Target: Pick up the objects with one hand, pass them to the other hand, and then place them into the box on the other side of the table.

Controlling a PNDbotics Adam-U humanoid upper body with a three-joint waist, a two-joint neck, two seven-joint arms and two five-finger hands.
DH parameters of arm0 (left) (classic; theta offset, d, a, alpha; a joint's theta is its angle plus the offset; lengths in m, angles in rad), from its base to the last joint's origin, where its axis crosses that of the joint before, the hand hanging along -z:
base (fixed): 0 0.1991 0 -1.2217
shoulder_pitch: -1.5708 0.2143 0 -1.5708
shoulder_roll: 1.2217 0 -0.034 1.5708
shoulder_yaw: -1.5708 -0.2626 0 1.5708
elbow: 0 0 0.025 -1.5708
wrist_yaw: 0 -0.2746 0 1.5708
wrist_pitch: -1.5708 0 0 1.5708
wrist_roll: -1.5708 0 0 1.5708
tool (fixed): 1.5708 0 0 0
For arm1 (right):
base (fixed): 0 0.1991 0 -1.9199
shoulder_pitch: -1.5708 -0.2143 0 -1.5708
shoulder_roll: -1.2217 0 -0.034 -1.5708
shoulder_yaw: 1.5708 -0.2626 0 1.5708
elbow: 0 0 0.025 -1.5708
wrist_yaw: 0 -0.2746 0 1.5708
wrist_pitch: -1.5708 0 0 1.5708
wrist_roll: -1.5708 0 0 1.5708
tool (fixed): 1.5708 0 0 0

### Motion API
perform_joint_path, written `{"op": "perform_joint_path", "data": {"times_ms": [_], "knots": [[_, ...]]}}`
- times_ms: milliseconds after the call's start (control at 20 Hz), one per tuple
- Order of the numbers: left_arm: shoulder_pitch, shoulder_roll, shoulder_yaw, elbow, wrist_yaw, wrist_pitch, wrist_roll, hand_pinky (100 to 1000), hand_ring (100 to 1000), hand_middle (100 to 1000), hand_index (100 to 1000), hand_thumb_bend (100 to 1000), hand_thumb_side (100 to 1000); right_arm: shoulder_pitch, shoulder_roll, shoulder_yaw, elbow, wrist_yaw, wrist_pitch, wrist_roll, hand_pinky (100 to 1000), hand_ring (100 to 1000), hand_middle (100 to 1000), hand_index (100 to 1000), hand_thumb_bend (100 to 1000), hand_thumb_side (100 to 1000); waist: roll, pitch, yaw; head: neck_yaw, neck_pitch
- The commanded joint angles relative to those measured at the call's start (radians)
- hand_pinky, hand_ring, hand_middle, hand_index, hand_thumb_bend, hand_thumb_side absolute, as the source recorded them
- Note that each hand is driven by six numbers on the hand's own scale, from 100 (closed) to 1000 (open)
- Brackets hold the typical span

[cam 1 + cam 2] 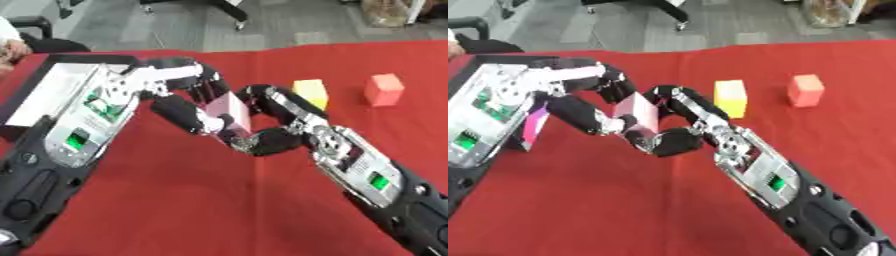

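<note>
Near the centre of the frame, slightly above the middle, both hands meet around a pale pink block [229, 107]. The left hand [179, 95] comes in from the left side, its fingers curled over the upper left of the block and its thumb reaching under it. The right hand [267, 127] comes up from the lower right, fingers wrapped over the block's right edge and thumb curled below. The block is tilted and held above the red counter [175, 200], caught between the two hands; which hand bears most of it is hard to tell, since the fingers overlap there.

To the right of the hands, in the upper right part of the frame, a yellow block [311, 93] stands on the counter just beside the right hand's fingers. Further right an orange-red block [384, 89] stands well apart from it.

At the upper left of the frame a box [39, 92] with a dark rim and a white inside sits on the counter, largely behind the left forearm. In the right eye view a pink patch [535, 127] shows at the box's near side, beside the left arm; what it belongs to is unclear.
</note>
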Motion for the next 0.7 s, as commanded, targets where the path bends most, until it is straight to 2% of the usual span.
{"op": "perform_joint_path", "data": {"times_ms": [50,200,250,350,700], "knots": [[-0.018,0.019,0.006,-0.011,-0.051,0.143,-0.12,764,666,607,668,100,210,-0.02,-0.005,-0.017,-0.031,-0.01,-0.013,-0.005,765,533,525,628,336,100,0.014,-0.003,-0.001,-0.001,-0.002],[-0.021,0.02,0.007,-0.03,-0.104,0.132,-0.1,746,635,575,635,100,208,-0.021,-0.006,-0.02,-0.03,-0.005,-0.019,-0.017,770,547,545,647,413,100,0.014,-0.004,-0.002,0.0,-0.002],[-0.023,0.022,0.007,-0.035,-0.123,0.126,-0.096,737,615,547,601,100,193,-0.022,-0.006,-0.022,-0.029,-0.002,-0.02,-0.022,778,570,578,675,483,100,0.014,-0.004,-0.002,-0.001,-0.002],[-0.024,0.024,0.006,-0.042,-0.159,0.112,-0.093,732,599,528,580,100,185,-0.022,-0.006,-0.023,-0.026,0.01,-0.02,-0.033,784,602,626,714,550,100,0.015,-0.004,-0.002,-0.002,-0.002],[-0.026,0.026,0.009,-0.057,-0.23,0.08,-0.102,723,575,497,547,100,154,-0.022,-0.005,-0.024,-0.012,0.063,-0.04,-0.029,806,719,783,833,659,217,0.016,-0.004,-0.004,-0.002,-0.002]]}}
